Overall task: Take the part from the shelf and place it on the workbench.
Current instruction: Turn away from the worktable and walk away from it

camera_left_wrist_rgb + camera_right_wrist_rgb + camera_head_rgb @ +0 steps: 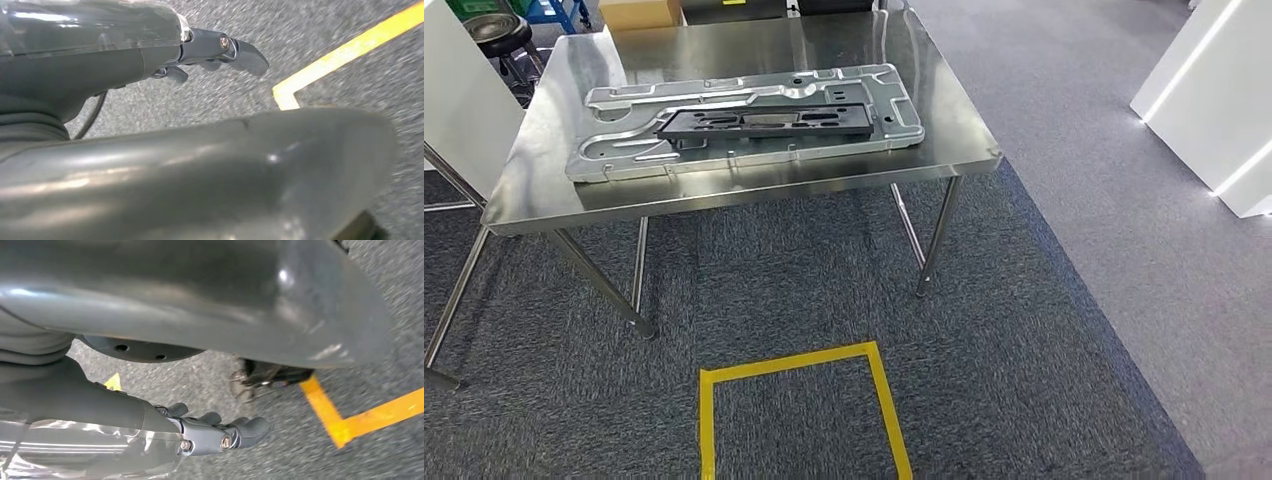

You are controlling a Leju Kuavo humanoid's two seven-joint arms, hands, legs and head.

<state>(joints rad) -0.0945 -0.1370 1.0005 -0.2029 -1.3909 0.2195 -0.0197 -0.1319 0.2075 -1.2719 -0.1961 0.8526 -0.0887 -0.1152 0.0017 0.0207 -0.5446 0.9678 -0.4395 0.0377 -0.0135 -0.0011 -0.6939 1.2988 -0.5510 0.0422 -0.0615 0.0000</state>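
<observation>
My left hand (220,52) hangs over the grey carpet (320,30), fingers loosely apart, holding nothing. My right hand (220,432) hangs the same way, empty, near the yellow floor tape (350,422). Ahead on the carpet lies the yellow tape square (799,400). Beyond it stands the stainless steel workbench (754,190), where a black plastic part (764,122) rests on top of a large stamped silver metal panel (624,150). Further back sits a cardboard box (639,12).

glossy steel workbench (544,190) bears a dull stamped metal panel (624,155) and matt black plastic part (764,122).
</observation>
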